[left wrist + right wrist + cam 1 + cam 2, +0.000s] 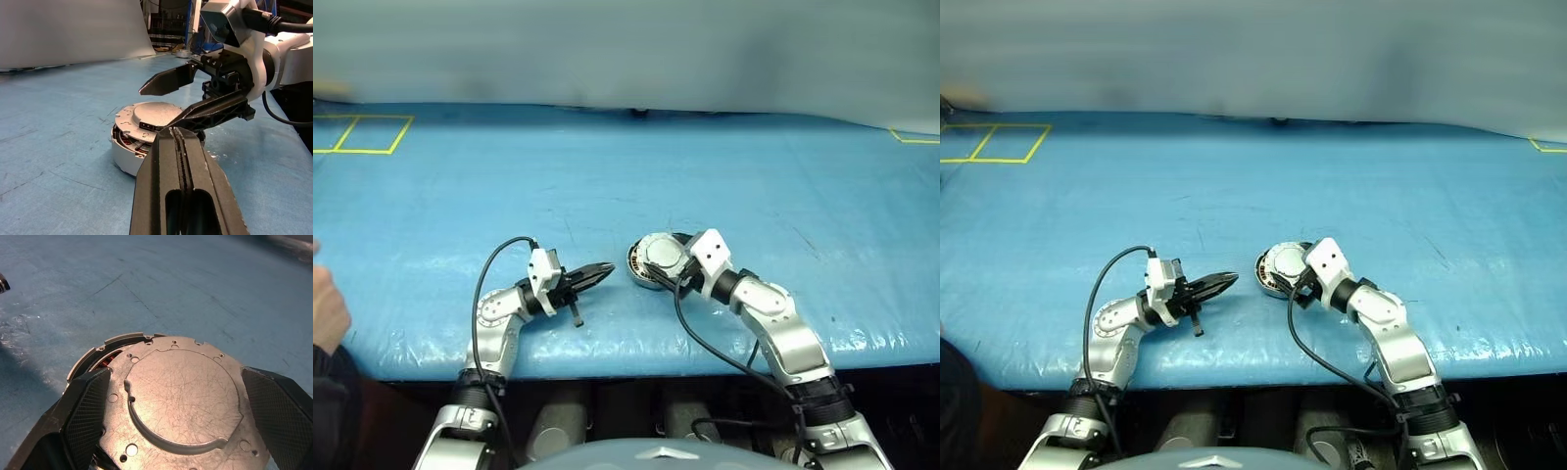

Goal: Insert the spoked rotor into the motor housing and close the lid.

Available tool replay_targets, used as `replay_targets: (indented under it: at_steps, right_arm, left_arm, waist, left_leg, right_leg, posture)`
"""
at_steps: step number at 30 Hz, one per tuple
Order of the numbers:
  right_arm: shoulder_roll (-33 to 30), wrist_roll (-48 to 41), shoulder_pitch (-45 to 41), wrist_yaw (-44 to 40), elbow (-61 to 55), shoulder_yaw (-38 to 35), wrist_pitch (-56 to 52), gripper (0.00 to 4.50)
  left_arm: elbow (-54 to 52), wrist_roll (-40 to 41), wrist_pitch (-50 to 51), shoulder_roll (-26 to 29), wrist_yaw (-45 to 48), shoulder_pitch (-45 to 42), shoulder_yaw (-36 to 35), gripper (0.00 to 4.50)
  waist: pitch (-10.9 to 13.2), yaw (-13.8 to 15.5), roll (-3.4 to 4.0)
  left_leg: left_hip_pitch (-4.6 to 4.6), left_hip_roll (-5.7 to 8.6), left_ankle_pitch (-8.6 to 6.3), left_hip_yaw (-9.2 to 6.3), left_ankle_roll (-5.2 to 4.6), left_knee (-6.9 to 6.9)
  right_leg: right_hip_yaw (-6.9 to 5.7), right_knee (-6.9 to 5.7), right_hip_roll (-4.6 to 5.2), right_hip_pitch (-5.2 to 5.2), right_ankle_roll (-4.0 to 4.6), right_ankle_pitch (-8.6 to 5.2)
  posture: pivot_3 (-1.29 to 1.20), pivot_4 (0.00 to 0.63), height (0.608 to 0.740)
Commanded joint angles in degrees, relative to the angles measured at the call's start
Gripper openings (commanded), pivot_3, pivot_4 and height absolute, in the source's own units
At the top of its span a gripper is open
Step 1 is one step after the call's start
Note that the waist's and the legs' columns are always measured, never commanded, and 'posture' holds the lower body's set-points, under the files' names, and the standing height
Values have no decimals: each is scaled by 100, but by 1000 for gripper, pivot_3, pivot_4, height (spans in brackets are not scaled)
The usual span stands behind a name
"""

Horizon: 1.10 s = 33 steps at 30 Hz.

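Note:
The motor housing (640,271) sits on the blue table near its front edge. The lid (181,396) lies over it, plain grey side up and slightly offset, so a strip of the housing's rim (98,354) and copper windings shows at one side. The spoked rotor is hidden. My right gripper (183,413) is open, one pad (88,411) on each side of the lid; the left wrist view shows its fingers (168,81) spread above the lid (151,115). My left gripper (603,271) is shut and empty, just left of the housing, pointing at it.
Yellow tape squares (362,134) mark the table's far left, and more tape (915,137) the far right. A person's hand (325,308) shows at the left edge. The blue table cover (754,186) stretches wide beyond the housing.

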State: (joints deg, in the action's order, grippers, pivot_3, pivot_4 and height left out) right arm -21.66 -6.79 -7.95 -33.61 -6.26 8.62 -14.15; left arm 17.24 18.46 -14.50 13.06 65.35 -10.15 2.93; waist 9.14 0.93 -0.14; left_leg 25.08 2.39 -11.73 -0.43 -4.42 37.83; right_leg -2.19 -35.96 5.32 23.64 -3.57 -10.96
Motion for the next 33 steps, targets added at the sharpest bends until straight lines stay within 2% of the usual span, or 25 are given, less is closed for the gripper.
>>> replay_targets:
  at_steps: [1,10,11,15,25,33]
  right_arm:
    - [-3,57,-71,15,-56,-25,155,4493]
    - [210,-132,-58,32,202,-160,124,4493]
    - [208,-160,-59,11,204,-158,77,4127]
    - [209,-248,-41,-41,154,-148,-45,3154]
    - [482,-633,-139,334,-577,-237,-1081,3158]
    - [589,-396,-133,689,-1078,130,-1625,3158]
  left_arm:
    - [-176,3,-133,-4,-76,-19,69,0]
    - [-100,-49,-223,6,-183,33,162,0]
    - [-84,-57,-247,4,-197,47,173,0]
    - [-76,-76,-290,3,-245,100,213,0]
    - [-40,-104,-365,41,-331,165,273,0]
    - [-18,-116,-345,35,-372,183,324,0]
  waist:
    - [0,0,0]
    - [0,-5,1]
    - [-1,-4,1]
    - [-1,-5,1]
    - [-1,-12,2]
    - [0,-12,3]
  left_leg:
    - [-1,0,0,0,0,0]
    - [-8,-2,0,0,0,0]
    - [-8,-1,0,1,0,-1]
    - [-8,-1,0,1,0,-1]
    - [-7,-2,0,1,1,-12]
    - [-5,-2,-1,1,1,-17]
  right_leg:
    - [0,0,0,0,0,0]
    - [1,-1,1,-6,0,0]
    - [2,-1,4,-6,0,0]
    - [2,-1,9,-6,0,0]
    - [3,0,18,1,3,-2]
    - [2,3,18,4,4,-4]
  posture:
    - [0,150,740]
    - [0,150,740]
    - [0,150,740]
    - [0,150,740]
    - [0,150,740]
    - [0,150,740]
